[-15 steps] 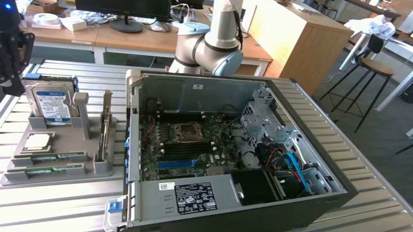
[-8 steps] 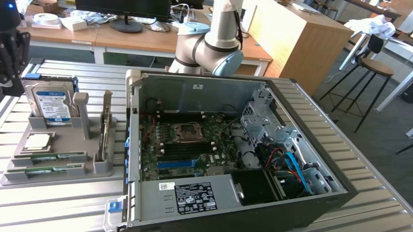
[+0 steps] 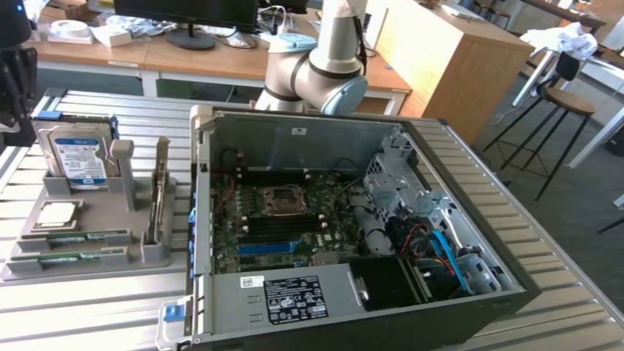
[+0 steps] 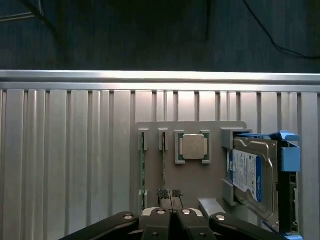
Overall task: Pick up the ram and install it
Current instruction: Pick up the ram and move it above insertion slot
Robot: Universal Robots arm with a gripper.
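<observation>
two ram sticks (image 3: 73,236) in grey tray (image 3: 90,272)

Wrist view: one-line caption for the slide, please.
Shut gripper poised over a grey holder carrying two ram sticks, a processor and a hard drive, on a slatted metal table.

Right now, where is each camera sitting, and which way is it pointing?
Exterior view: set off the arm and raised, looking down at an angle into the open computer case on the slatted table; the arm's elbow shows beyond the case.
Wrist view: on the wrist, looking straight down on the grey parts tray; the shut end effector shows above it.
Shared: the tray with its hard drive, processor and ram sticks.
</observation>
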